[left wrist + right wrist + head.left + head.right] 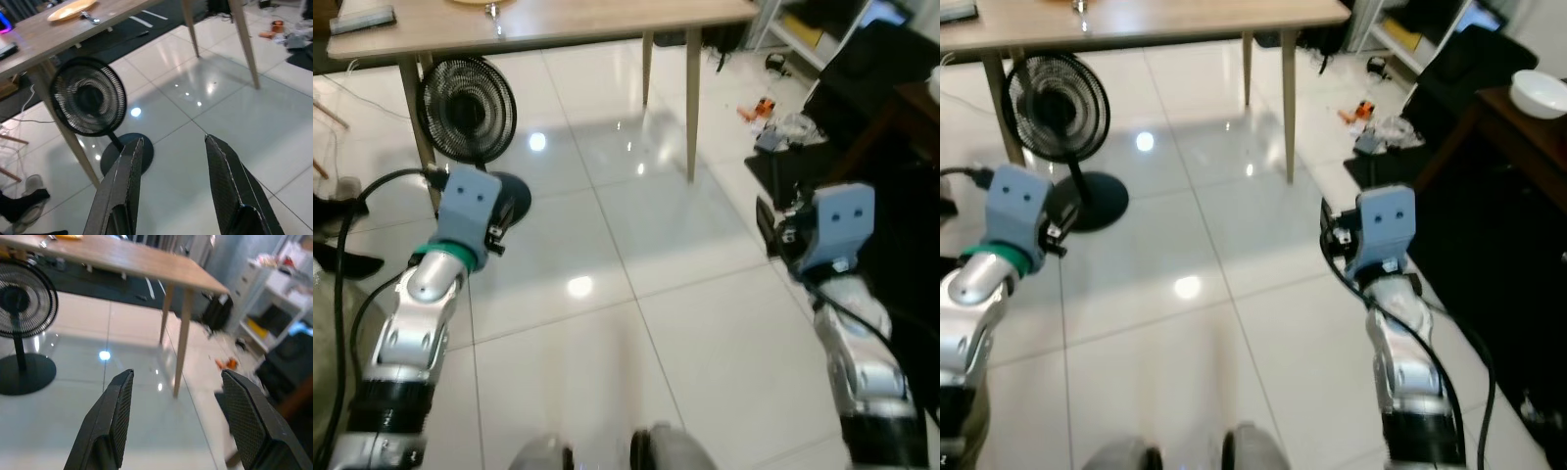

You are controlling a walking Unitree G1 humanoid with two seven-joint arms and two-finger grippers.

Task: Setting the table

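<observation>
Presumably the thing to fetch: the white bowl [1539, 94], standing on a dark wooden side table [1518, 137] off to the robot's right, well apart from both grippers.
Handling: it looks like glazed ceramic, so stiff, smooth, somewhat slippery and breakable; best pinched across the rim with one finger inside and one outside, kept level.
Already on the table: a yellow plate [72, 8] with a metal utensil [90, 18] just beside it, on the wooden dining table [44, 34] ahead.
Left gripper [171, 161]: fingers spread wide, nothing between them, pointing toward the black fan [88, 97] by the table leg.
Right gripper [178, 406]: also spread wide and empty, aimed at the tiled floor [636, 245] below the table.
Clutter: small items on the floor at right; too small to identify.
</observation>
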